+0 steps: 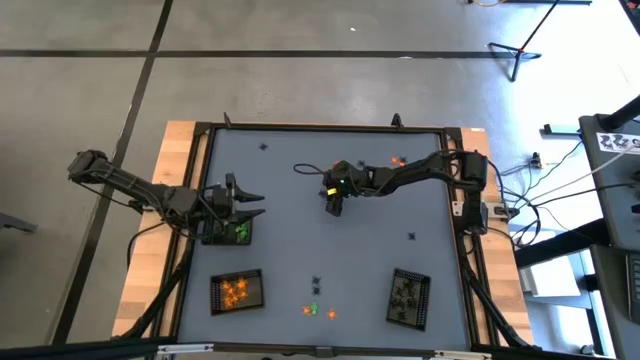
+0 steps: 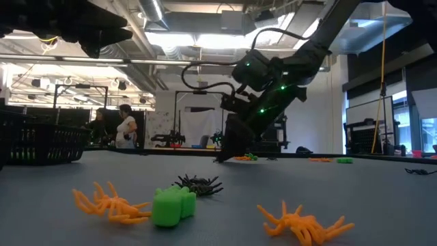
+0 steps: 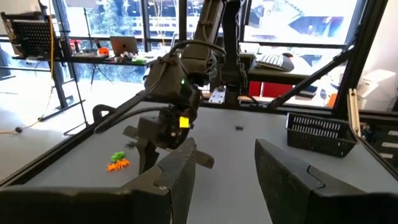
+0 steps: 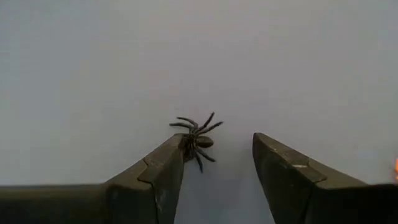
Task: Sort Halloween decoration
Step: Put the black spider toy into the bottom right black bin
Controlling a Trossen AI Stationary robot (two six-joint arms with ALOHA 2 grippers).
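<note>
While its fingers stand apart, the right gripper point(image 4: 217, 165) points down at mid-table around a black spider point(image 4: 196, 139), which lies on the grey table point(image 4: 93, 74) touching one finger. Well apart, the left gripper point(image 3: 224, 174) hovers open over the green-filled tray point(image 1: 236, 232).

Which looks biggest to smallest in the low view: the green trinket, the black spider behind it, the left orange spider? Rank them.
1. Left orange spider, widest sprawl.
2. Green trinket, chunkier but narrower.
3. Black spider, though it sits farther from the camera, so its rank is unsure.
</note>
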